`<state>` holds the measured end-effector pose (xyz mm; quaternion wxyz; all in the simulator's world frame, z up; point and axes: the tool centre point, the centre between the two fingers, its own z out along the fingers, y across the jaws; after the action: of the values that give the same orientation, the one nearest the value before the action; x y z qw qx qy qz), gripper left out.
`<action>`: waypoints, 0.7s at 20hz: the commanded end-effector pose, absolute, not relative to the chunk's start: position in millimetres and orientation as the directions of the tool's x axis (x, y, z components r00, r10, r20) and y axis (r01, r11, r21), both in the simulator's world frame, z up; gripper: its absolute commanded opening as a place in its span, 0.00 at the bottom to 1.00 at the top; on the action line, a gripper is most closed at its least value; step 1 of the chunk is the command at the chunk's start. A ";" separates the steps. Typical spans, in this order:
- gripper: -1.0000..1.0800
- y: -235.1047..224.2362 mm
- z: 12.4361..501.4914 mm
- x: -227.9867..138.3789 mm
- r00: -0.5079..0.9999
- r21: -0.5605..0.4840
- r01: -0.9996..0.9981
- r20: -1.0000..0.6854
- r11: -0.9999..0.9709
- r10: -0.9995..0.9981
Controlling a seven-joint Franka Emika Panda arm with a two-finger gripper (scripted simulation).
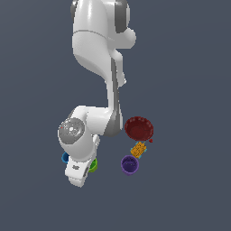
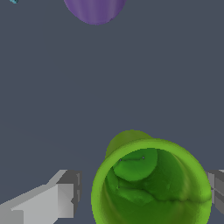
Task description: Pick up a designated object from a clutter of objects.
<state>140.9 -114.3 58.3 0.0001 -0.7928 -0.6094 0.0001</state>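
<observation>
**Green cup bracketed by the fingers, grasp not yet closed**

Nearest the wrist camera, the green cup (image 2: 151, 183) is seen from above, its open mouth filling the lower middle of that picture. One grey fingertip (image 2: 65, 194) is seen to one side of the cup and the other (image 2: 217, 188) at the opposite picture edge. The gripper (image 2: 142, 192) is therefore judged to be spread wide around the cup, with a visible gap between the nearer finger and the cup wall; whether the far finger touches the wall cannot be told.

In the exterior view, the cup is found in the lower left part of the frame, showing only as a green sliver (image 1: 93, 165) beside the white hand of the arm (image 1: 81, 149), which covers most of it. The blue cup (image 1: 65, 157) peeks out just to the left of the hand. The purple cup (image 1: 130, 164), the orange-yellow block (image 1: 139, 149) and the dark red bowl (image 1: 139, 128) are set apart towards the middle right of the frame.

The step in hand is judged to be the final positioning before the grasp. Next, the fingers would need to be closed evenly on the cup wall, low enough for a firm hold, and the cup then raised straight up so that the blue cup close by is not disturbed
</observation>
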 end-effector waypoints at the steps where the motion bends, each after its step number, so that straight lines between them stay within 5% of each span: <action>1: 0.96 -114.4 47.0 140.6 0.256 0.000 0.967 0.000 -0.256 0.967; 7: 0.96 -114.6 42.6 142.1 0.256 0.000 0.967 0.000 -0.256 0.967; 8: 0.00 -114.6 42.6 142.1 0.256 0.000 0.967 0.000 -0.256 0.967; 14: 0.00 -114.6 42.6 142.1 0.256 0.000 0.967 0.000 -0.256 0.967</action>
<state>141.8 -114.6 42.2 0.0003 -0.7925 -0.6099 0.0002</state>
